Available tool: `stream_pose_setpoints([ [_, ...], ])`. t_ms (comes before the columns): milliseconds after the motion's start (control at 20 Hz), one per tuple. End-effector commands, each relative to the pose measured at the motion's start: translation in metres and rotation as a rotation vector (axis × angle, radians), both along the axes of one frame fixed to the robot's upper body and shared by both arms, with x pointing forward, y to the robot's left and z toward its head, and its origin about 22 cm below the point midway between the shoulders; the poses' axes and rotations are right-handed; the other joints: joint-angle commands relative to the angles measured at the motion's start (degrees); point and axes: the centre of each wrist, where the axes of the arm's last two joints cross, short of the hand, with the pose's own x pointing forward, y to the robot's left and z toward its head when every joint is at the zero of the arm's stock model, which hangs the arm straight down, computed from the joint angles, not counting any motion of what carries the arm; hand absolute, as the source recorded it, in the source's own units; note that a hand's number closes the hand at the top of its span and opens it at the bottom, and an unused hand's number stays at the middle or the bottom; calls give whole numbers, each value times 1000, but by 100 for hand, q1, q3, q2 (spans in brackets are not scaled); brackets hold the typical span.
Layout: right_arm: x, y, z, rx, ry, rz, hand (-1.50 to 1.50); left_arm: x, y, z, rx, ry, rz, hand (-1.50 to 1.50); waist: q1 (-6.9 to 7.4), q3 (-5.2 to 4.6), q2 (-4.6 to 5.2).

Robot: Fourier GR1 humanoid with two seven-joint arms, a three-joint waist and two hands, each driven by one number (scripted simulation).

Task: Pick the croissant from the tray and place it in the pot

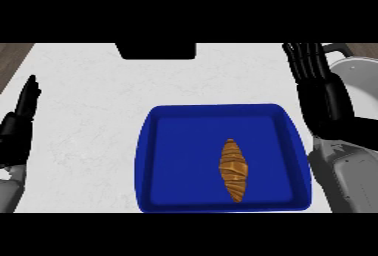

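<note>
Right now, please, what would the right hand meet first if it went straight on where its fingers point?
Probably nothing: the right hand points across the counter to its far edge; the pot sits beside it, though depth is unclear.

In front of me stretches a white, faintly marbled counter [88,100]. At its far edge I see a black rectangular block [157,51]. Brown wood [13,55] shows beyond the far-left corner.

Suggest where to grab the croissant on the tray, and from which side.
The croissant lies flat in the blue tray, long axis near-to-far, ends tapering. So probably grip its thick middle from above with the right hand, thumb and fingers spanning the narrow width.
</note>
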Motion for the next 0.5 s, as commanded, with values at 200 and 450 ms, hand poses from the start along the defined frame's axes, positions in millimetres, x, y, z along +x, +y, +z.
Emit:
stream_pose_setpoints([
  [200,21,-38,-51,-111,102,97,150,20,-39,38,-305,9,-84,0,127,12,116],
  [450,16,-64,-107,-418,80,-59,-150,11,-59,38,-427,84,-129,0,253,19,127],
])
